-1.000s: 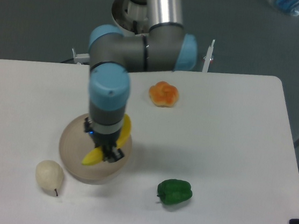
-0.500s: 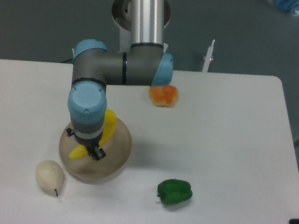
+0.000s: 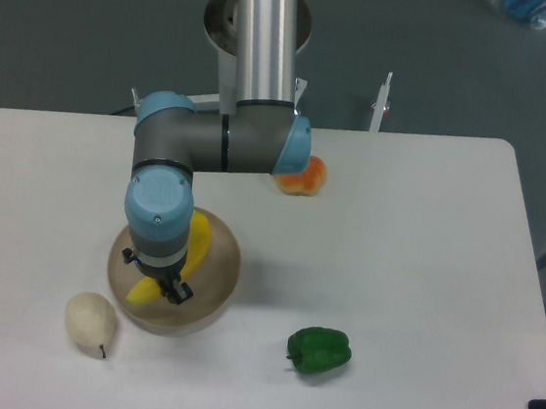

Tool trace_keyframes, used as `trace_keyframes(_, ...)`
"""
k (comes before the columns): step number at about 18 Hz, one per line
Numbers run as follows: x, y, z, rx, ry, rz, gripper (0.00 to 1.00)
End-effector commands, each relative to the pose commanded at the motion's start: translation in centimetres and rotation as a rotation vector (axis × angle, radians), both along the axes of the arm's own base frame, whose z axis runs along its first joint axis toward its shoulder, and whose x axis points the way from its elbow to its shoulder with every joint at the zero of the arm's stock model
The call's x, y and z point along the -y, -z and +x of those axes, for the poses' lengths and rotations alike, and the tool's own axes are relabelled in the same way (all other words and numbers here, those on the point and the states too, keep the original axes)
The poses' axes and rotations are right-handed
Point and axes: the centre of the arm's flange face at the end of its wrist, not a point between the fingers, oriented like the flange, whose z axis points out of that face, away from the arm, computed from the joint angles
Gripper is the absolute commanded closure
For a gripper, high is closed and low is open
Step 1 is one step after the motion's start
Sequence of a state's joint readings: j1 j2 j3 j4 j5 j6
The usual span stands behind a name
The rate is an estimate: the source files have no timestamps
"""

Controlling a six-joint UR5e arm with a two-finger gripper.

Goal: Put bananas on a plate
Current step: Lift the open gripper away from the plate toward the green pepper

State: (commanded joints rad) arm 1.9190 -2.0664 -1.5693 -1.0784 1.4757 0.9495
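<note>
The bright yellow banana (image 3: 197,237) is over the round beige-tan plate (image 3: 221,268) at the table's front left. Its ends show on either side of my wrist, one at the upper right and one at the lower left. My gripper (image 3: 157,285) points straight down over the plate and is shut on the banana's middle. The wrist hides the fingertips and the middle of the banana. I cannot tell whether the banana touches the plate's surface.
A pale cream pear (image 3: 89,321) lies just left of the plate's front. A green bell pepper (image 3: 318,351) lies to the plate's right. An orange fruit (image 3: 306,177) sits behind, partly hidden by my arm. The table's (image 3: 416,250) right half holds nothing else.
My gripper moved left with the banana from the plate's right side to its middle, then sank a little lower over the plate. The fruit has not moved.
</note>
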Motion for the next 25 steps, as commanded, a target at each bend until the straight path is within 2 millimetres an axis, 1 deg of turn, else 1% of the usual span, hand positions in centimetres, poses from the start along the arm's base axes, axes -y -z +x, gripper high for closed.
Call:
trace_keyframes(2, 0.0, -1.3, -0.1, -0.006, -0.002, 0.021, 0.0)
trace_keyframes(4, -0.2, -2.2, -0.5, -0.024, -0.005, 0.03, 0.0)
trace_keyframes(5, -0.4, -2.8, -1.9, -0.06, -0.018, 0.034, 0.0)
trace_keyframes(6, 0.2, -3.4, -4.5, -0.077, -0.052, 0.036, 0.0)
trace_keyframes(9, 1.4, -4.4, -9.7, -0.089, -0.123, 0.051, 0.0)
trace_keyframes(11, 2.7, -5.8, -14.1, -0.103, -0.156, 0.073, 0.0)
trace_keyframes(12, 3.4, -6.5, -16.6, -0.117, -0.151, 0.087, 0.0)
trace_keyframes(13, 4.6, -7.1, -19.9, -0.121, -0.128, 0.096, 0.0)
trace_keyframes(14, 5.4, -7.6, -21.8, -0.128, -0.128, 0.095, 0.0)
trace_keyframes(15, 6.2, -7.9, -23.2, -0.128, -0.14, 0.091, 0.0)
trace_keyframes(16, 8.0, -8.3, -25.2, -0.115, -0.159, 0.071, 0.0)
trace_keyframes(17, 9.0, -8.8, -26.2, -0.11, -0.147, 0.062, 0.0)
trace_keyframes(18, 9.6, -9.5, -27.2, -0.115, -0.121, 0.06, 0.0)
trace_keyframes(19, 10.1, -9.6, -28.2, -0.115, -0.101, 0.053, 0.0)
trace_keyframes(22, 11.5, -8.7, -30.5, -0.112, -0.082, 0.029, 0.0)
trace_keyframes(23, 11.7, -8.2, -30.7, -0.113, -0.074, 0.018, 0.0)
trace_keyframes(25, 11.8, -7.9, -31.0, -0.119, -0.071, 0.006, 0.0)
